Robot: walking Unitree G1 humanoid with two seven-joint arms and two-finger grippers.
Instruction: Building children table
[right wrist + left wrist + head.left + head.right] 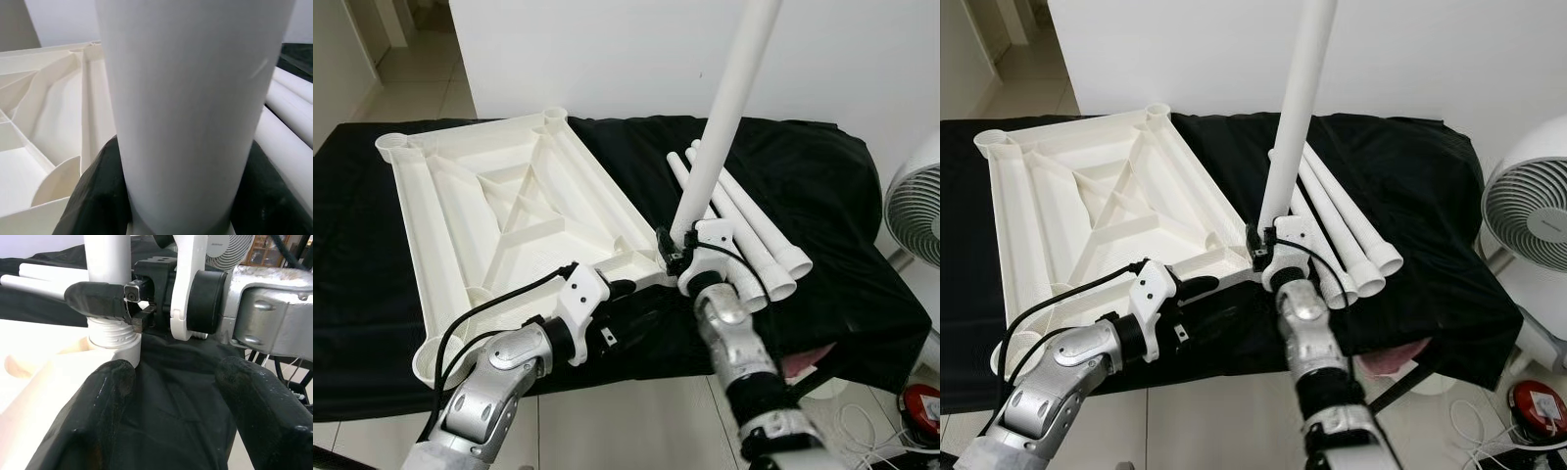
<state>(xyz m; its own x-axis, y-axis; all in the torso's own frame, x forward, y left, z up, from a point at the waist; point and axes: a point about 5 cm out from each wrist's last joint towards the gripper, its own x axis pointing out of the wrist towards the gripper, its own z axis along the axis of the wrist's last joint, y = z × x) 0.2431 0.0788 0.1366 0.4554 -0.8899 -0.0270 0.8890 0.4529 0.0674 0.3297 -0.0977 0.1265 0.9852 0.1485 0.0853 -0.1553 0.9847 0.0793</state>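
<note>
I've got the right gripper [677, 247] clenched low on one upright leg [729, 103], threaded end sitting in the corner socket of the upside-down tabletop [499, 211], so I reckon it's being screwed in. Left gripper [171, 396] is released, fingers spread by that corner, prob. to brace it. Count: 1 tabletop, 1 leg up, 3 spare legs [754, 240] lying at 3 o'clock on the black cloth [822, 186].

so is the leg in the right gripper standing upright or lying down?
Upright, slightly tilted. The leg rises from the tabletop's near corner socket, threads visible at its base, right gripper clamped low on it. Three spare legs lie flat beside it.
</note>
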